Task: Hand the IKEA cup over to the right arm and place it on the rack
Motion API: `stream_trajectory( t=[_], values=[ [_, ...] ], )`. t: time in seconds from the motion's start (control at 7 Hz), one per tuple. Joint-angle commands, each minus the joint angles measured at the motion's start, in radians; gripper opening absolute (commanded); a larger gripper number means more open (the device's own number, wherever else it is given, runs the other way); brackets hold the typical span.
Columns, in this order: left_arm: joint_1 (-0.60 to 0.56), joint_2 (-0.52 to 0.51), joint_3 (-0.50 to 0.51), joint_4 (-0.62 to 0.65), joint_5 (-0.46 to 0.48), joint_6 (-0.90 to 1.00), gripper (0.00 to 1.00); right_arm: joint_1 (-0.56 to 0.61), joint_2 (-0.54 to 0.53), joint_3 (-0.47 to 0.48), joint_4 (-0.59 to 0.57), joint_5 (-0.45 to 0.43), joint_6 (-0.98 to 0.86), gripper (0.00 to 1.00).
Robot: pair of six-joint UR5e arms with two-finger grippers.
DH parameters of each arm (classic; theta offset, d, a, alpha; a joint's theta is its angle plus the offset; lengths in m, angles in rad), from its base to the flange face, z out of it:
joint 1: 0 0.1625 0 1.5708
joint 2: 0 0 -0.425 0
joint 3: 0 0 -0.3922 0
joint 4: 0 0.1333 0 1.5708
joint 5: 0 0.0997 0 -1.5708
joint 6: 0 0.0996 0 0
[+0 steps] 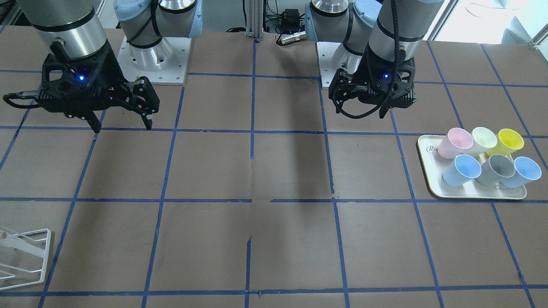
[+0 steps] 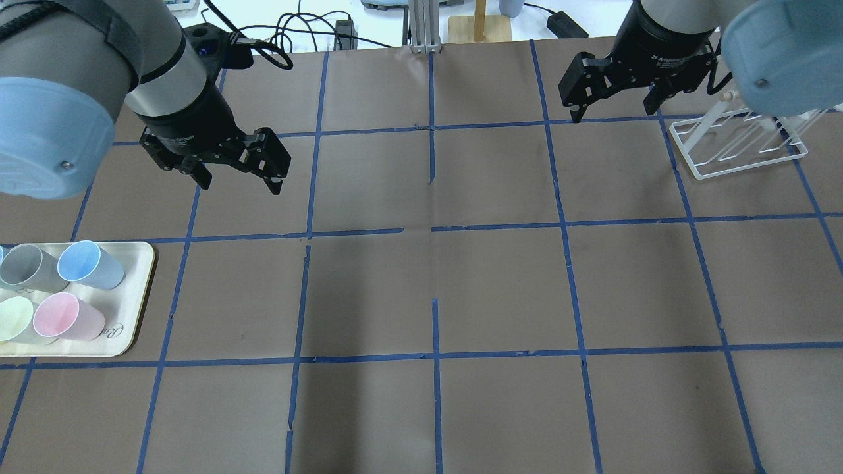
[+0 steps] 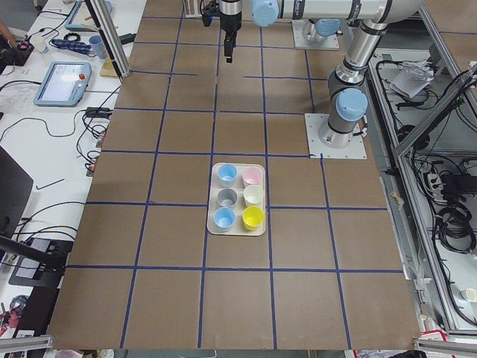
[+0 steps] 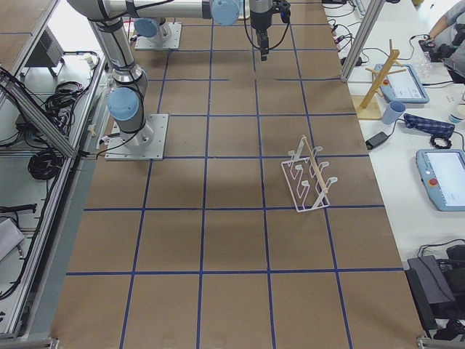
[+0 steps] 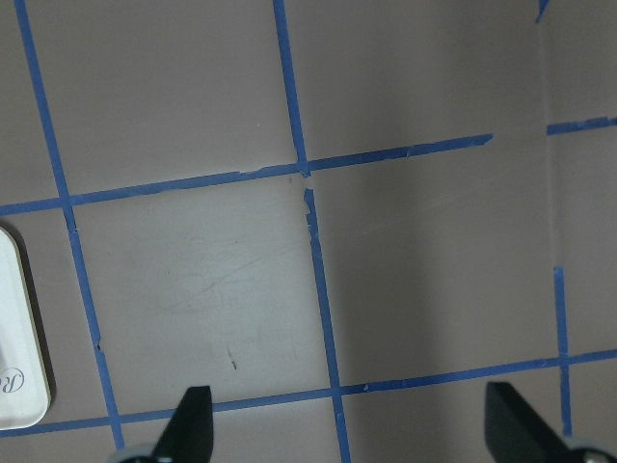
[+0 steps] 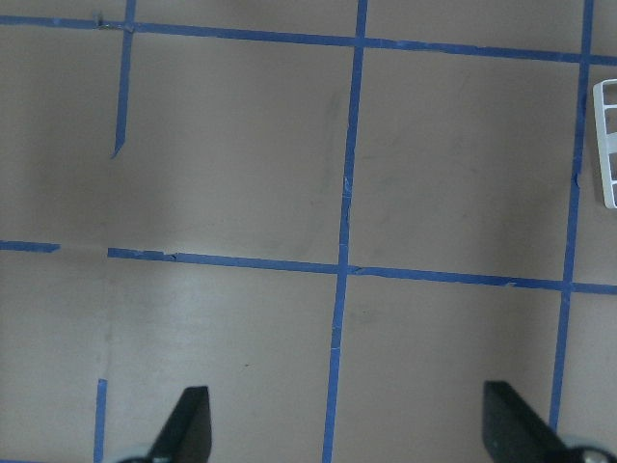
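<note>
Left gripper (image 2: pixel 240 185), right gripper (image 2: pixel 612 115) splayed — IKEA cup (image 1: pixel 461 170) apparently on tray (image 1: pixel 433 167).

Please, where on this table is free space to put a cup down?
The whole middle of the table, between the tray and the rack, is bare paper. The tray is crowded: six cups fill it.

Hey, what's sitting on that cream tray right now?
Six upright cups: pink cup, cream cup, yellow cup, grey cup, pale blue cup, brighter blue cup. They cover part of the lettering on the tray.
</note>
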Motion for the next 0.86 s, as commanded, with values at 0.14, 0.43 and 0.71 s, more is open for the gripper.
stream_trajectory(
  t=[0.14, 0.43, 0.71],
  values=[
    [0.005, 0.001, 0.006, -0.021, -0.001, 0.0, 1.0, 0.0, 0.0, 0.0, 0.0, 0.0, 0.001, 1.0],
    [0.007, -0.001, 0.003, -0.028, -0.013, -0.002, 1.0, 0.0, 0.0, 0.0, 0.0, 0.0, 0.001, 1.0],
    [0.023, -0.01, 0.002, -0.028, -0.001, 0.015, 1.0, 0.0, 0.0, 0.0, 0.0, 0.0, 0.001, 1.0]
  ],
)
